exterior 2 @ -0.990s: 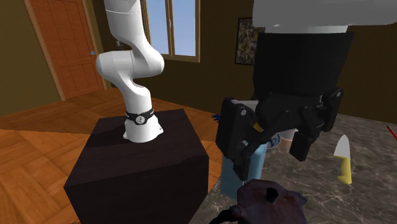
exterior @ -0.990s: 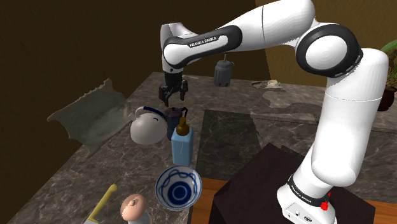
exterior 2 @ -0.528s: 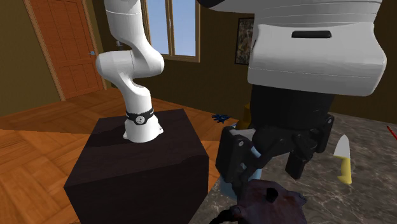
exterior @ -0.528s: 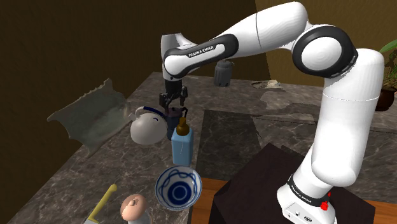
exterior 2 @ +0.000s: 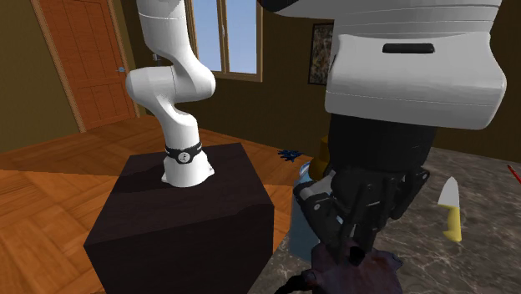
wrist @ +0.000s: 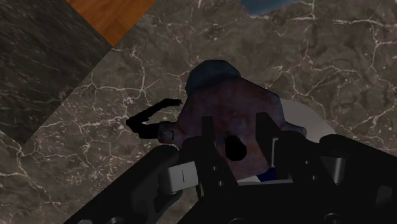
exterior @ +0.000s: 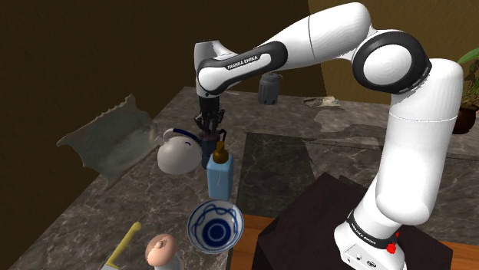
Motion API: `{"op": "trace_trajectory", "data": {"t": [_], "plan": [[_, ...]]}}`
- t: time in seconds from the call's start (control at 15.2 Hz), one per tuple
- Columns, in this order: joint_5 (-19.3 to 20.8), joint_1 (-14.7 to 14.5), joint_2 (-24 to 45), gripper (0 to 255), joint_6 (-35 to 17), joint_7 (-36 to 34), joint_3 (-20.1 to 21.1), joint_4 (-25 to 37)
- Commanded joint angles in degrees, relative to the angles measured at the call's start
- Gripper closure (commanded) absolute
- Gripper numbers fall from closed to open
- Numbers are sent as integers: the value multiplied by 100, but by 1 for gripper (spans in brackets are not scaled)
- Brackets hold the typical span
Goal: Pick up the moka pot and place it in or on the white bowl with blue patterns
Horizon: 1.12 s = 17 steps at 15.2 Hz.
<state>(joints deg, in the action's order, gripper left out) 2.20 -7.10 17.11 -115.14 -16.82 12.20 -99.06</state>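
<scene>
Pincer low over the moka pot (wrist: 222,95) on a crowded marble bench (exterior: 92,207).
From the shoulder view's left, one of each: grey crumpled cloth (exterior: 107,138), yellow-handled knife (exterior: 123,249), small doll head (exterior: 161,249), round white teapot (exterior: 178,153) touching the moka pot, blue-patterned white bowl (exterior: 215,225) nearer the camera, and a blue bottle (exterior: 219,176) crowding the pot's other side. The pincer (exterior: 209,120) is released, narrowly parted around the lid knob, grasping nothing.
</scene>
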Motion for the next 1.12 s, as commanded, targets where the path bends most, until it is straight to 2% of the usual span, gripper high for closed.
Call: {"op": "trace_trajectory", "data": {"t": [0.0, 0.46, 1.06], "plan": [[0, 0, 0, 255, 0, 0, 0, 0], [0, 0, 0, 255, -1, 0, 0, 0], [-41, 4, -167, 255, 633, 16, 15, 470]]}}
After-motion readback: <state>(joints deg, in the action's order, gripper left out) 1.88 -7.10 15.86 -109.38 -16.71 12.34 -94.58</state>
